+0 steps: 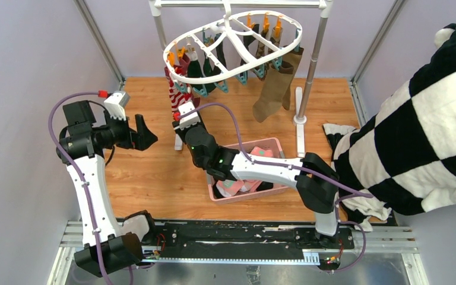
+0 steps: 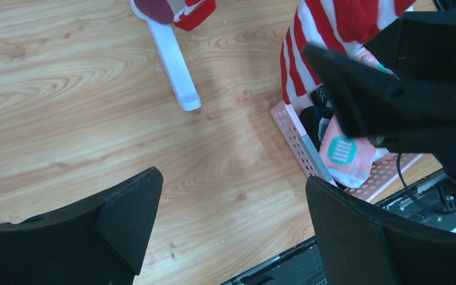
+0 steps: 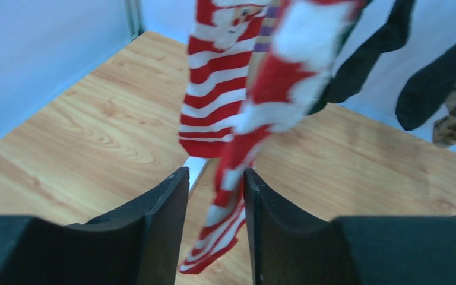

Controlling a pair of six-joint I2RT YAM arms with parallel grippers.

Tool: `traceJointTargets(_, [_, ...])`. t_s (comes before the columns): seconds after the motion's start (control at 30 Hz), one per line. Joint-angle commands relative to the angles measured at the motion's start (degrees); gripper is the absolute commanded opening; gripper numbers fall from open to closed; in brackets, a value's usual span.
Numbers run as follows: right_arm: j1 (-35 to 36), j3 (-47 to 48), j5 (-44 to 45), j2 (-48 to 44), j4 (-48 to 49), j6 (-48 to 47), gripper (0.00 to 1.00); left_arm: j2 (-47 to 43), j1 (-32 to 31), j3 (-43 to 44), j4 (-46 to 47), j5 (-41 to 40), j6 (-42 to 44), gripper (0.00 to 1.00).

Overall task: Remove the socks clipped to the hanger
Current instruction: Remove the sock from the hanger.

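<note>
Here the left pincer (image 2: pixel 230 178) gapes wide; the right pincer (image 3: pixel 215 176) stands narrowly parted around a red-white striped sock (image 3: pixel 256 113).

Left claw (image 2: pixel 231 181) spread wide on a bent arm; right claw (image 3: pixel 215 175), arm stretched forward, seems about half closed.

Bright, even light with faint shadows on the table (image 1: pixel 154 172); the red-white striped sock (image 3: pixel 233 178) between the right fingers (image 3: pixel 160 225) is motion-blurred.
</note>
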Motion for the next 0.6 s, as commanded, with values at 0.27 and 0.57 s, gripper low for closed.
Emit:
traceJointTargets(0.27, [-1.97,-7.51,-21.88,-10.53,1.5,7.93,0.0,-2.74,0.5,0.23,-2.38,5.75,3.82,1.0])
traceJointTargets(0.57, [-7.08,-21.43,-54.86,-24.61,5.07,26.98,0.0,-3.43,-5.51,-0.65,-2.3,13.75,3.94,1.0])
